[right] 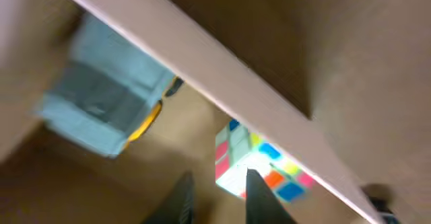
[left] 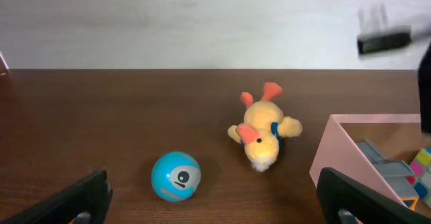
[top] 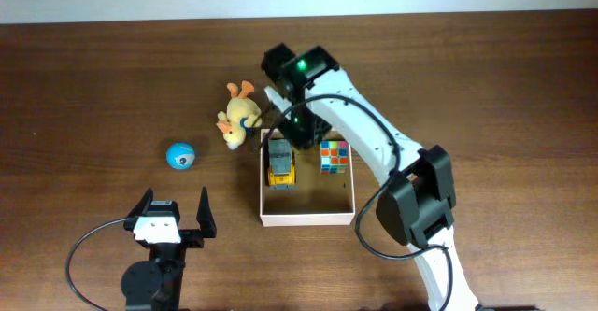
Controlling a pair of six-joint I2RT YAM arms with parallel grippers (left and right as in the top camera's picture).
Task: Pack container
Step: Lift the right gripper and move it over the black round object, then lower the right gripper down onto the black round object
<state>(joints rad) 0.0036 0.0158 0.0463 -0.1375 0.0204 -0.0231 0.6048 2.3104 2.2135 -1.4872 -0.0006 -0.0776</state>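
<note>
The container (top: 308, 219) is a square, shallow cream-walled box with a tan floor at the table's middle. It holds a yellow and grey toy truck (top: 280, 162) and a colourful puzzle cube (top: 334, 155). My right gripper (top: 297, 129) hangs over the container's far left part, nearly closed and empty. In the right wrist view its fingers (right: 219, 183) are slightly apart above the floor, with the cube (right: 259, 160), the truck (right: 108, 109) and a wall (right: 202, 76) ahead. My left gripper (top: 174, 213) is open and empty near the front edge, left of the container.
A yellow plush duck (top: 238, 115) lies just outside the container's far left corner, also in the left wrist view (left: 264, 131). A blue ball (top: 181, 155) with a face sits left of it, ahead of my left gripper (left: 215, 194); it shows in the left wrist view (left: 176, 176).
</note>
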